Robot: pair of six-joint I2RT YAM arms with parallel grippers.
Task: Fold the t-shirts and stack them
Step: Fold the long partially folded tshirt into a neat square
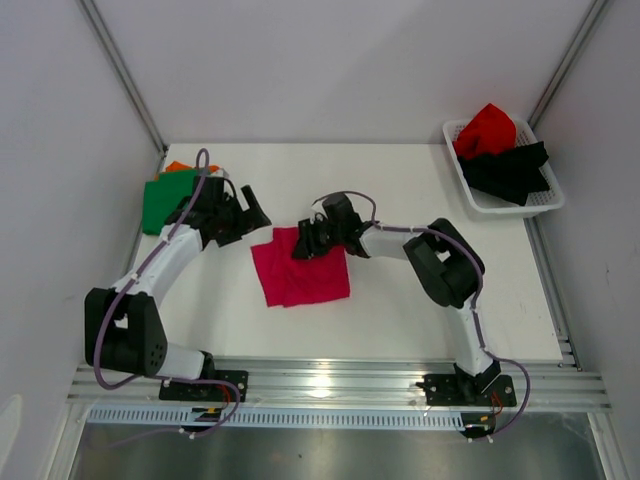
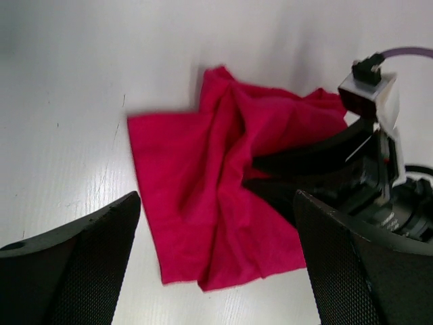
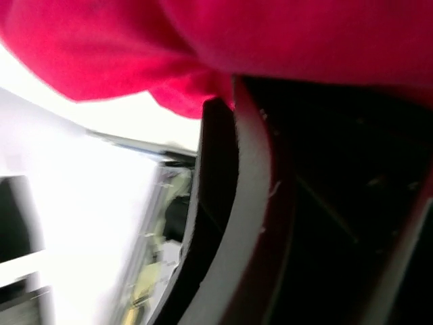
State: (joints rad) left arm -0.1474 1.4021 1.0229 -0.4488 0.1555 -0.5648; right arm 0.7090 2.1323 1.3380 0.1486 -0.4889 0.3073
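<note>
We take the magenta-pink t-shirt (image 1: 300, 270) as our mark: it lies roughly folded and rumpled on the white table (image 1: 400, 320), in front of both arms. The right claw (image 1: 304, 243) sits on the shirt's far part, near the middle of its width. In the left wrist view we see its two black fingers (image 2: 304, 152) drawn almost together, with a raised ridge of cloth running into the narrow gap between them, so we read it as clamped on that shirt. The right wrist view agrees as far as it goes: magenta cloth fills the top of the picture and drapes over one dark finger, but it is too close and blurred for us to make out the second finger. The left claw (image 1: 254, 216) hangs just off the shirt's far left corner, not touching it. Its mesh-faced fingers (image 2: 81, 264) stand wide apart at either side of its own view, with the shirt lying below between them and nothing held. Further left of the magenta shirt, a green t-shirt (image 1: 165, 203) lies folded, with a sliver of an orange t-shirt (image 1: 178, 166) showing at its far edge. Well to the right of the magenta shirt and beyond it stands a white basket (image 1: 505, 208) holding a red t-shirt (image 1: 487, 128) and a black t-shirt (image 1: 510, 170), both crumpled.
</note>
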